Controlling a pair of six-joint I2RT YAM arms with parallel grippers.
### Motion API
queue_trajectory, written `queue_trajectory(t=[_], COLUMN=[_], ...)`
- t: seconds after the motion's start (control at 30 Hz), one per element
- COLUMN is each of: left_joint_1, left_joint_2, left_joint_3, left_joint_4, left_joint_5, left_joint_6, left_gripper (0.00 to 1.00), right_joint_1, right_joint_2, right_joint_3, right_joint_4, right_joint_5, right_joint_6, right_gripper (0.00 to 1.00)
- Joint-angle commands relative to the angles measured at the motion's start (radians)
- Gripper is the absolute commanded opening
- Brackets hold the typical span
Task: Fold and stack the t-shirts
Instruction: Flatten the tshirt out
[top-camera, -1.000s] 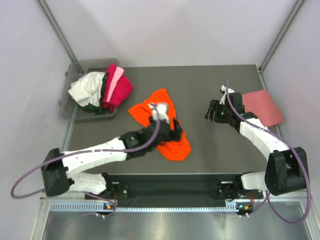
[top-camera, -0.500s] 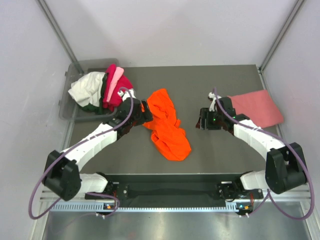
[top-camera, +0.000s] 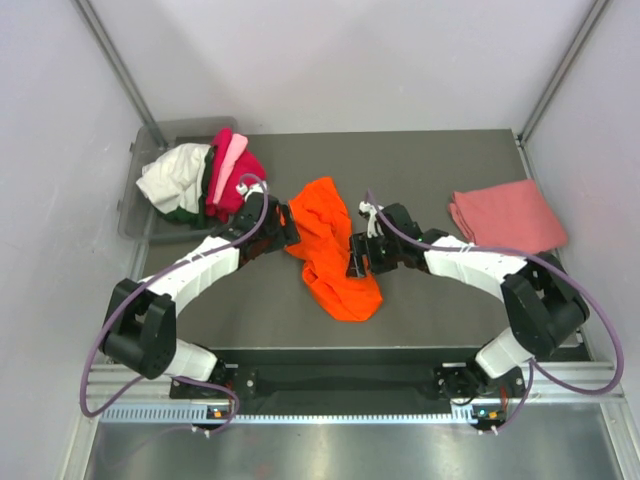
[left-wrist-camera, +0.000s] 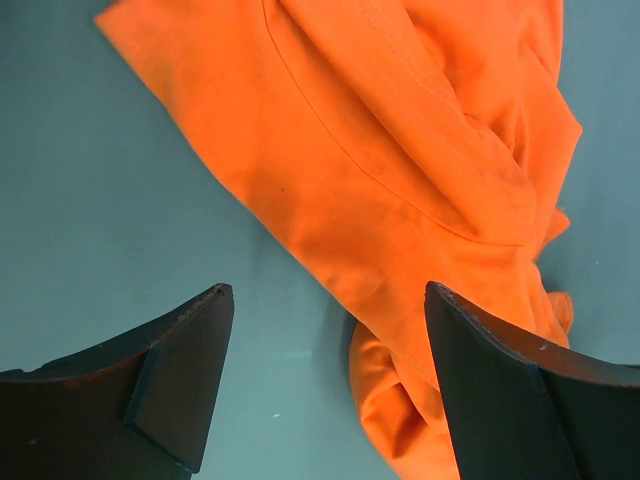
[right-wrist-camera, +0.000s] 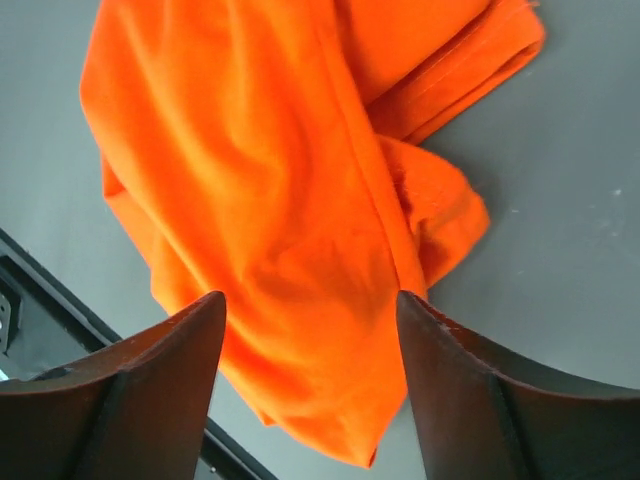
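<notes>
Near edge of bench (top-camera: 440, 160): both arm bases bolted side by side. Left arm (top-camera: 200, 268) stretches in from the near left, right arm (top-camera: 470, 262) bends in from the right. Both end at the orange t-shirt (top-camera: 340, 285).

Orange t-shirt lies mid-bench, a bit left of centre. It is crumpled and unfolded, a long lump running near to far, lying flat on the bench.

Right jaws are at the shirt's right side, about halfway along. They are released, spread wide, nothing clamped. In the right wrist view the orange t-shirt (right-wrist-camera: 270, 180) fills the gap between them, with bunched folds and a hem, and bare bench off to one side.

Left jaws are a little farther back, at the shirt's far left edge. They are also released and wide apart, gripping nothing. In the left wrist view the orange t-shirt (left-wrist-camera: 400, 150) shows a corner and a seam past the gap, with bare bench beside one jaw. Cannot tell if either pair's tips touch the cloth.

Farther right: salmon-pink t-shirt (top-camera: 505, 215) folded flat near the bench's right edge, well apart from the orange one.

Far left corner: grey bin (top-camera: 180, 130) holding a heap of white shirt (top-camera: 172, 178), dark green shirt (top-camera: 183, 213), light pink shirt (top-camera: 230, 160) and magenta shirt (top-camera: 243, 180). The magenta one hangs over the rim on the bench side, near the left jaws.
</notes>
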Motion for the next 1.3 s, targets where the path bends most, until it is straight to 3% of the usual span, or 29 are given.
queue_trajectory(t=[0.0,0.07,0.3,0.4,0.47,0.53,0.73,0.9,0.97,1.1,1.27], left_joint_1=[0.013,0.015,0.016,0.015,0.019,0.022,0.027,0.032,0.032,0.032,0.035], left_joint_2=[0.005,0.005,0.004,0.016,0.028,0.038,0.019,-0.002,-0.011,-0.005,0.041], left_joint_3=[0.035,0.033,0.007,0.006,0.012,0.018,0.017,0.018,0.018,0.021,0.064], left_joint_4=[0.035,0.035,0.060,0.063,0.065,0.059,0.052,0.039,0.035,0.031,0.028], left_joint_5=[-0.012,-0.018,-0.035,-0.048,-0.056,-0.059,-0.090,-0.104,-0.111,-0.140,-0.165], left_joint_6=[0.025,0.027,0.025,0.024,0.024,0.024,0.019,0.007,0.008,0.007,0.016], left_gripper=[0.81,0.81,0.83,0.85,0.84,0.84,0.84,0.84,0.84,0.84,0.84], right_joint_1=[0.021,0.024,0.029,0.029,0.027,0.024,-0.122,-0.140,-0.130,-0.090,-0.044], right_joint_2=[-0.007,-0.033,-0.121,-0.119,-0.106,-0.103,-0.098,-0.110,-0.161,-0.286,-0.467], right_joint_3=[-0.001,-0.028,-0.127,-0.117,-0.101,-0.068,0.111,0.370,0.393,0.247,0.021], right_joint_4=[0.019,0.017,-0.004,-0.020,-0.031,-0.063,-0.191,-0.353,-0.391,-0.429,-0.460], right_joint_5=[0.012,0.000,-0.008,-0.005,0.007,0.035,0.121,0.135,0.138,0.109,-0.146], right_joint_6=[0.018,0.010,0.006,-0.002,-0.011,-0.023,-0.103,-0.169,-0.169,-0.171,-0.137], right_gripper=[0.67,0.61,0.60,0.39,0.16,0.00,0.00,0.00,0.00,0.00,0.02])
